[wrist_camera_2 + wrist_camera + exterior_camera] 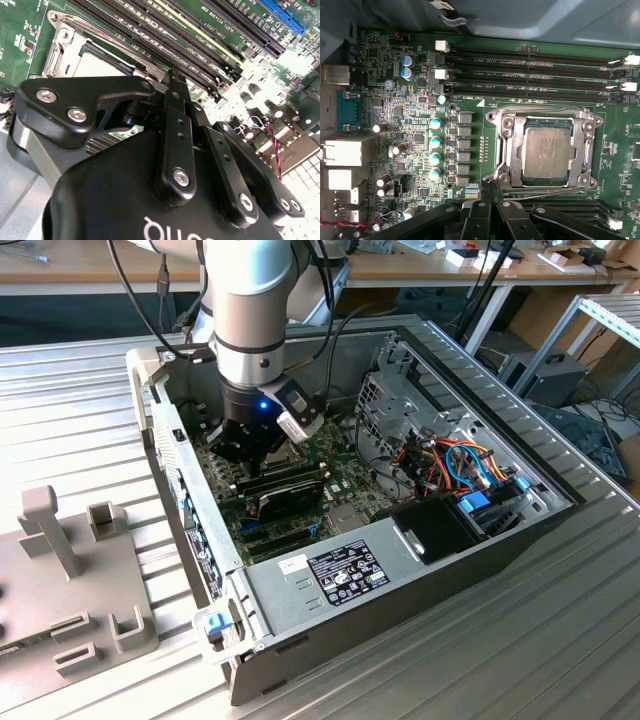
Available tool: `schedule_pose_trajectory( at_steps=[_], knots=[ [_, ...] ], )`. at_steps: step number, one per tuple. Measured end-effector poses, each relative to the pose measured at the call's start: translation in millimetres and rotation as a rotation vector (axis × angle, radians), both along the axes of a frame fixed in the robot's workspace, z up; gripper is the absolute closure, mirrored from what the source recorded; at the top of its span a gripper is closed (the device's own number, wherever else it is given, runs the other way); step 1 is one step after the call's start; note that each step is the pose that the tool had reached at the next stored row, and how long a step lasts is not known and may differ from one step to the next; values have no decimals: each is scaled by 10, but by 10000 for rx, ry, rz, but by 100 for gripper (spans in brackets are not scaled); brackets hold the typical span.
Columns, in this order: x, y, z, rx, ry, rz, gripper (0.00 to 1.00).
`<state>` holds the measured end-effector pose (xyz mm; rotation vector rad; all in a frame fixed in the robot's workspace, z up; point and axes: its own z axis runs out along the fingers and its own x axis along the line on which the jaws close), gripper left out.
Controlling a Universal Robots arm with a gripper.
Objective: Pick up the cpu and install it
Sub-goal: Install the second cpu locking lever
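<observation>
Green motherboard (pixel 420 130) below, the black pincer (pixel 491 186), tips together and empty, hovers just beside the silver-grey square cpu (pixel 547 152) in its metal-framed socket (pixel 507 145); any sideways slip could scrape that frame.

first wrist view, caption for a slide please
Cpu seated in its socket frame on the motherboard, end effector shut beside it.

A silver-grey Universal Robots arm (pixel 250 310) ends in a black wrist section with a small blue light glowing on it, black cables trailing alongside. Its claw (pixel 172 85) is matte black, built of jointed links fastened with bright silver screws, above a rounded glossy black housing bearing what appears to be white lettering.
</observation>
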<state>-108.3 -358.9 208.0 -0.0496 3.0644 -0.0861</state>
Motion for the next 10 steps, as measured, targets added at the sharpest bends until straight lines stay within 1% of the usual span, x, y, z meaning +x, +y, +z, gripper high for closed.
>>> schedule_pose_trajectory(
  at_steps=[4, 5, 7, 8, 9, 10],
  knots=[
    [0, 3, 12, 1, -1, -1, 89],
    [-2, 2, 13, 17, -4, -1, 89],
    [-2, 3, 13, 141, -26, -2, 89],
    [-1, 3, 11, 222, -43, -1, 89],
    [-2, 3, 9, 265, -61, -2, 89],
    [-2, 4, 4, 281, -83, 0, 89]
  ],
)
